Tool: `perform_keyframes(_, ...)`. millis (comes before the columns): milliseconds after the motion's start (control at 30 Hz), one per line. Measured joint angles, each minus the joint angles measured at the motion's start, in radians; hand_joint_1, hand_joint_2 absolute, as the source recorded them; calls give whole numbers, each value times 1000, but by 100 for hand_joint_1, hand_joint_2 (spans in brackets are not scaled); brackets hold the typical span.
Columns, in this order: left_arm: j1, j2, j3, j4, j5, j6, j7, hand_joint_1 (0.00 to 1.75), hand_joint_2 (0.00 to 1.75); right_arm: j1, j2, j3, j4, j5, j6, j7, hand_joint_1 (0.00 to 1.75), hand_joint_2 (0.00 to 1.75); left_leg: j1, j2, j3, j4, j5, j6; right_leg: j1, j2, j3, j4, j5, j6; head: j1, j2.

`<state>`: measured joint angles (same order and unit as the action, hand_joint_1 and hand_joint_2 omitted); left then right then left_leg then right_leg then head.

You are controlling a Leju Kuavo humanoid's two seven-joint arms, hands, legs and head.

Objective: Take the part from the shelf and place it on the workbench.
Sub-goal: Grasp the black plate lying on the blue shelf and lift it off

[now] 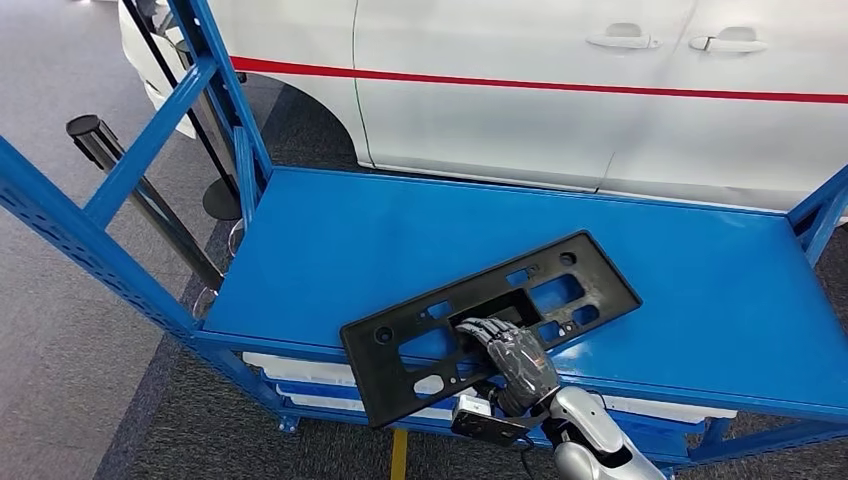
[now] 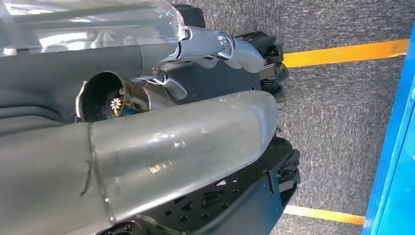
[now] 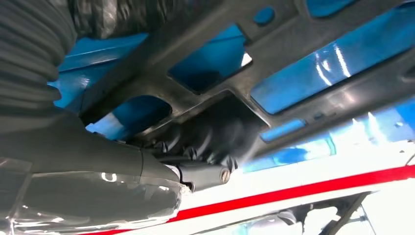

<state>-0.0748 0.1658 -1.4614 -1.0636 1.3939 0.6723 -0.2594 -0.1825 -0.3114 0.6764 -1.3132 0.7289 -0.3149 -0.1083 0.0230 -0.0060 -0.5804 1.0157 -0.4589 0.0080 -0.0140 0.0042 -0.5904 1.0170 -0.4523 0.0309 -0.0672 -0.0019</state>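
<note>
The right hand point(image 1: 510, 358) holds the black plastic part point(image 1: 490, 320), a long flat plate full of cut-out windows, by the middle of its near long edge; the dark fingers point(image 1: 497, 338) curl over the rim of the big central opening, and in the right wrist view the fingers point(image 3: 210, 134) sit wrapped around a rib of the part point(image 3: 293, 63) from beneath. The plate lies tilted across the front of the blue counter point(image 1: 700, 290), its far end over the surface and its near corner jutting out past the front edge; whether the far end touches the blue top or hovers just above it, I cannot tell. It looks light and fairly stiff, the sort of moulding that keeps its shape but might flex or twist a little when carried from one point. The ribs give good purchase, better than the smooth outer rim, and a central hold should stop it tipping. The left hand point(image 2: 147, 147) hangs by the floor beside the blue frame point(image 2: 391, 147); how its fingers are set I cannot tell.
</note>
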Motion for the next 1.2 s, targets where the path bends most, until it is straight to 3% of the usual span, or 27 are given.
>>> perform_keyframes(300,-1,1,-1,-1,3,0,-3,0,0,0,5,0,-17,-9,-4,-4,175,175,0,0,3,0,0,0,0,1,3,0,0,0,0,0)
perform_keyframes(433,-1,2,-2,-1,14,-8,-8,0,175,2,6,0,-22,-9,-2,-5,175,175,0,0,4,0,-1,-1,0,1,3,0,0,0,0,0)
perform_keyframes(1033,-1,8,-2,-14,98,-51,-56,0,175,16,16,-3,-54,10,-9,-23,175,175,0,0,3,0,-1,-1,0,1,4,0,0,0,0,0)
perform_keyframes(1200,-1,10,-2,-15,112,-86,-71,0,175,-31,23,-2,-69,-23,-5,-58,175,175,0,2,0,0,-1,-1,0,1,2,0,1,-1,0,0)
